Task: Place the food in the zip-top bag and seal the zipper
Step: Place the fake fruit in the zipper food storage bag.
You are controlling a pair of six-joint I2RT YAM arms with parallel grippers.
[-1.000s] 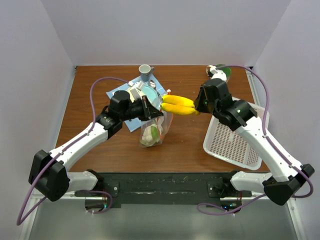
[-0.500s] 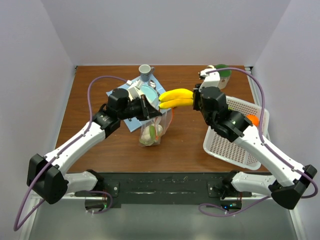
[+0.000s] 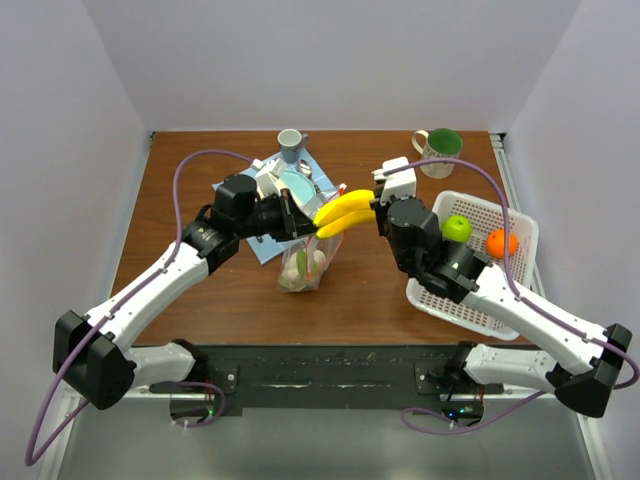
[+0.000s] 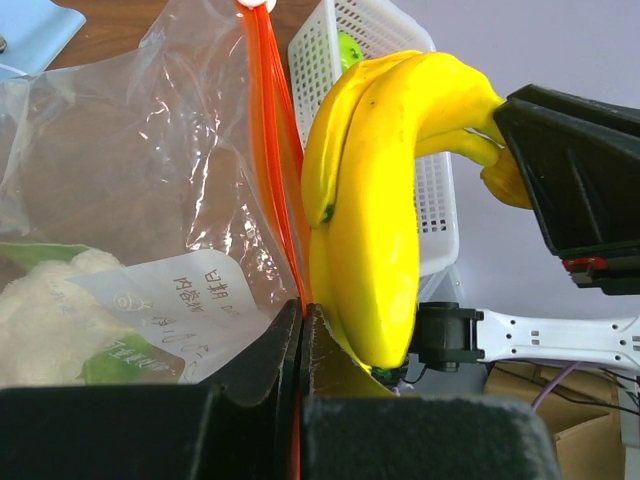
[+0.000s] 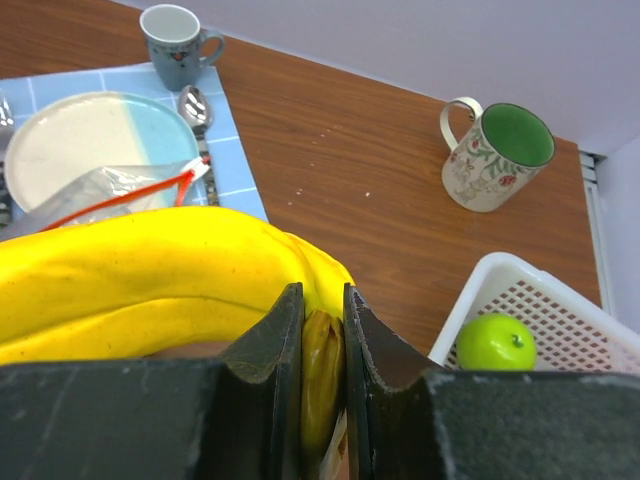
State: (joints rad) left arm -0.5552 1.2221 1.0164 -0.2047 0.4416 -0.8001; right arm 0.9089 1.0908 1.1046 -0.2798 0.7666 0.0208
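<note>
My right gripper [image 3: 378,203] is shut on the stem of the yellow banana [image 3: 343,212], tilted down over the mouth of the clear zip-top bag [image 3: 306,262]. The banana fills the right wrist view [image 5: 150,275] and the left wrist view [image 4: 380,220]. My left gripper [image 3: 303,222] is shut on the bag's orange-red zipper strip [image 4: 280,180], holding the mouth up. A pale green leafy piece [image 4: 60,310] lies inside the bag. The green apple [image 3: 456,228] and the orange [image 3: 502,242] sit in the white basket [image 3: 470,295].
A blue placemat [image 5: 235,160] carries a plate [image 5: 90,140], a spoon [image 5: 194,105] and a grey mug [image 3: 290,143]. A green-lined mug [image 3: 437,150] stands at the back right. The basket lies on the right of the table.
My right gripper has turned, bringing the banana from level beside the bag to tilted over its mouth. The apple and orange in the basket have come into view.
</note>
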